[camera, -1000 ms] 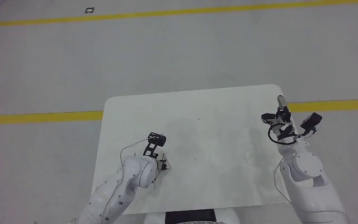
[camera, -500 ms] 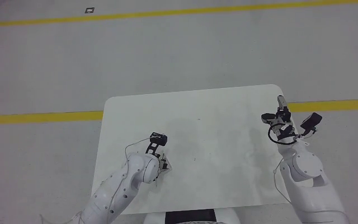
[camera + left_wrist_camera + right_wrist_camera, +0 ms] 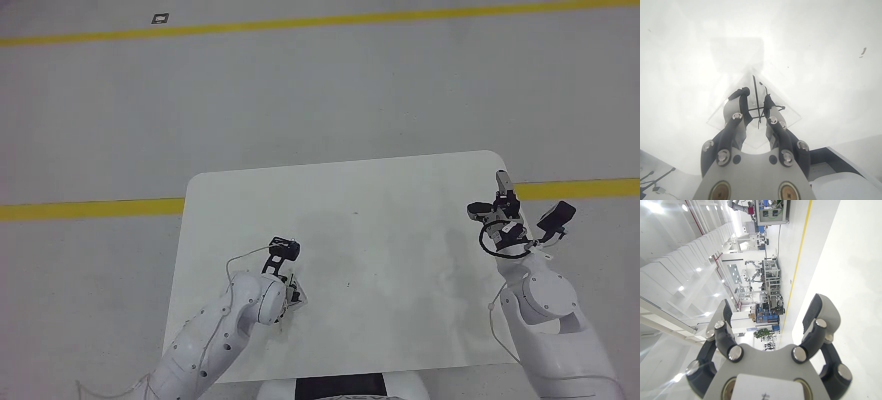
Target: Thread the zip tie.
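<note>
The zip tie (image 3: 758, 109) lies flat on a clear plastic sheet (image 3: 791, 115) at about 8 o'clock on the white tabletop (image 3: 380, 210), well back from the front edge. It is a thin black strip with its small square head (image 3: 783, 108) at one end. A second straight strip (image 3: 755, 89) crosses over it, and a third, curved piece sits beside it, so the strands overlap. The left jaws hang directly over this sheet, parted to a moderate gap, with one strand running between the black fingertips (image 3: 743, 92); they appear to grip nothing, though the far pad hides part of the curved piece. The right jaws are at about 3 o'clock, at the tabletop's edge, spread wide and empty, pointing out toward the room. The tie looks almost weightless, springy and smooth, so it would likely skate on the slick sheet or flick away if pinched at the tip. It is also very low, leaving little for the pads to bite on. The surest hold seems to be across the strip's width just behind the head, where it is thickest and stiffest, leaving the tail free for the other arm to feed through.
</note>
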